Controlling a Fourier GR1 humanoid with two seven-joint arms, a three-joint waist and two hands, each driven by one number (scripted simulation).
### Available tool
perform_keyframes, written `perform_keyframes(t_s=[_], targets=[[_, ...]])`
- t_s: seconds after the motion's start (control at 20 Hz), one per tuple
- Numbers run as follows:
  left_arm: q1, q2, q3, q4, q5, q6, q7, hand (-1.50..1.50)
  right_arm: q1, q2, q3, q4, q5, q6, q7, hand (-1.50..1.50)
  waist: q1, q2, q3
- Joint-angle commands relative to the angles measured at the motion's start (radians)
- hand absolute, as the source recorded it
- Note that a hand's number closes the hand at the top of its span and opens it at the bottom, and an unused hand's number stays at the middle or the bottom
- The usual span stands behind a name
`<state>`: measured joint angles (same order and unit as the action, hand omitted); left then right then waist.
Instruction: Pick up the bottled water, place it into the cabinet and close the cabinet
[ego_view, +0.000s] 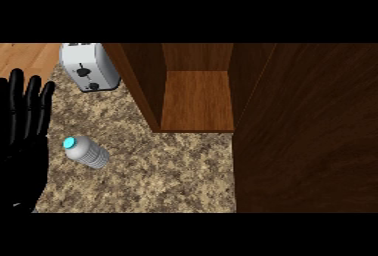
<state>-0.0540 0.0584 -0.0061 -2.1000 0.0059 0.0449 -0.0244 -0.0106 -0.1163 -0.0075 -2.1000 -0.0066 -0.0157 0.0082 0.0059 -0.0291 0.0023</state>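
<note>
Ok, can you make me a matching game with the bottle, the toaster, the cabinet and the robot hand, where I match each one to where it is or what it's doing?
Things:
1. bottled water
2. toaster
3. cabinet
4. left robot hand

Places or states:
A. open, with a bare wooden shelf inside
B. at the view's left edge, fingers straight
C. on the counter, blue cap showing
D. silver, at the counter's back, left of the cabinet

Pairs: 1-C, 2-D, 3-A, 4-B

Dim, even light; no glare. Cabinet (198, 100) interior and door v. dark; speckled worktop (170, 170) brighter. Soft shadow beside bottle (87, 152).
</note>
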Motion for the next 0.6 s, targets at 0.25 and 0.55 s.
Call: perform_keyframes(t_s=[0.25,0.55], targets=[[0.04,0.19,0.089,-0.034,0.303,-0.314,0.013,-1.5,0.183,-0.032,0.024,-0.15,-0.004,0.082,-0.07,-1.5,-0.015,0.023,-0.003],[0.219,0.092,0.082,0.093,0.51,-0.252,0.263,-1.5,0.24,0.067,0.1,-0.092,-0.283,0.102,0.164,-1.5,-0.001,0.026,-0.003]])
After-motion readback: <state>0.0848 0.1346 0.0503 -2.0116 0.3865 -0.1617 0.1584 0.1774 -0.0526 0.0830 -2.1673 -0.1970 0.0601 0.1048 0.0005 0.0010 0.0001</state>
